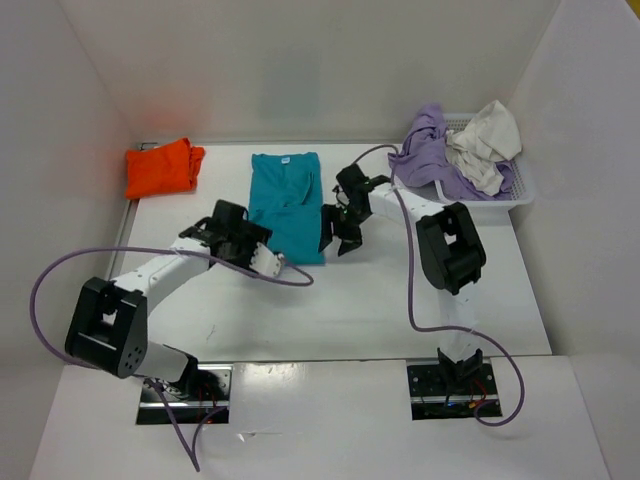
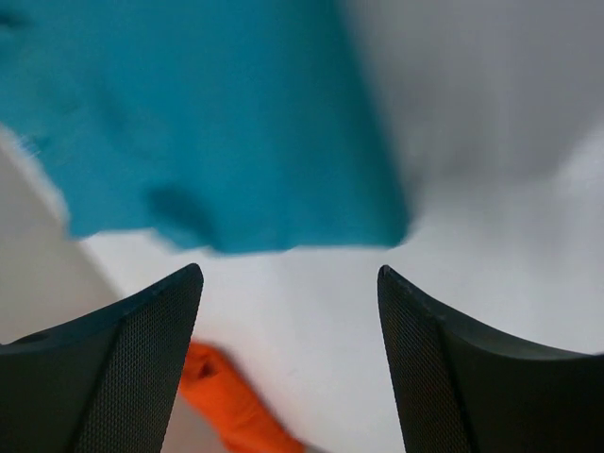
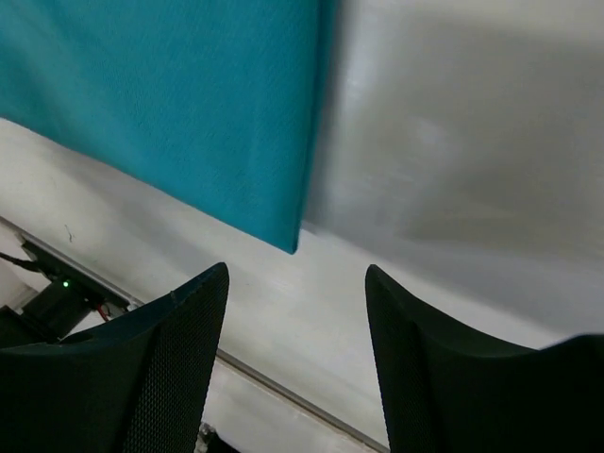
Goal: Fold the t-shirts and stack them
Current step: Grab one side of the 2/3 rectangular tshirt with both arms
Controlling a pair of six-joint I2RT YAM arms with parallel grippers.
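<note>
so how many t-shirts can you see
4: orange t-shirt folded far left, teal t-shirt flat mid-table, lavender t-shirt and off-white t-shirt bunched in the basket far right; more could hide beneath them.

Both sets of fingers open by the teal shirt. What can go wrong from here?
1. Teal shirt is a long strip; left fingers and right fingers flank its near end, so an uneven grab could skew the next fold.
2. Lavender shirt and off-white shirt are bunched together in the basket; pulling one may drag the other or the basket.
3. Orange shirt sits in the far corner by the walls; stacking there looks tight.
</note>
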